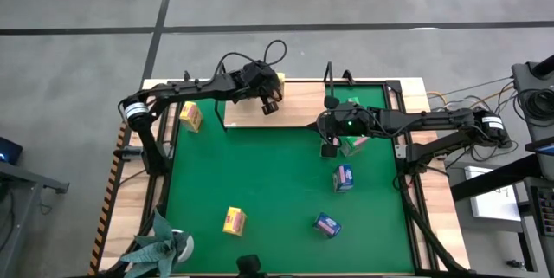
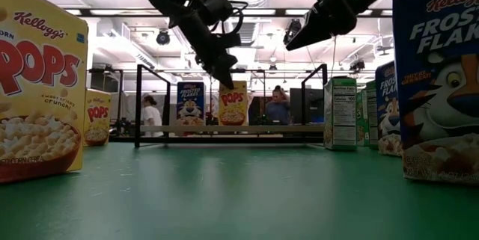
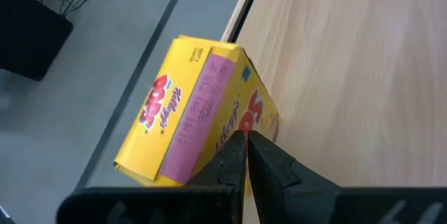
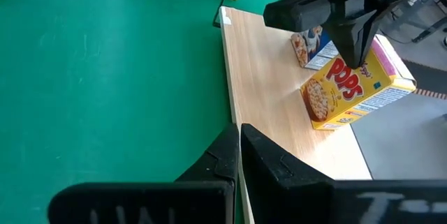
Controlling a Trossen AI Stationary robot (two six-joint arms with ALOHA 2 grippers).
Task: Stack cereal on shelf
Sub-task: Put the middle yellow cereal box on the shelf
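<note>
Looking down from above, the left gripper (image 1: 270, 105) hangs over the wooden shelf (image 1: 294, 112) at the far side of the green mat (image 1: 260, 183), fingers pressed together. The right gripper (image 1: 329, 150) floats above the mat near a green box (image 1: 353, 144), fingers pressed together too. Two blue boxes (image 1: 344, 177) and two yellow boxes (image 1: 234, 221) sit apart on the mat.

From table height, the left gripper (image 2: 224, 78) touches the top of a yellow box (image 2: 233, 105) standing on the shelf (image 2: 232, 129) beside a blue box (image 2: 190, 105).

From the left wrist, closed fingers (image 3: 248, 155) rest on the yellow box (image 3: 188, 123).

From the right wrist, closed fingers (image 4: 234, 151) hang over the shelf edge (image 4: 272, 77).
</note>
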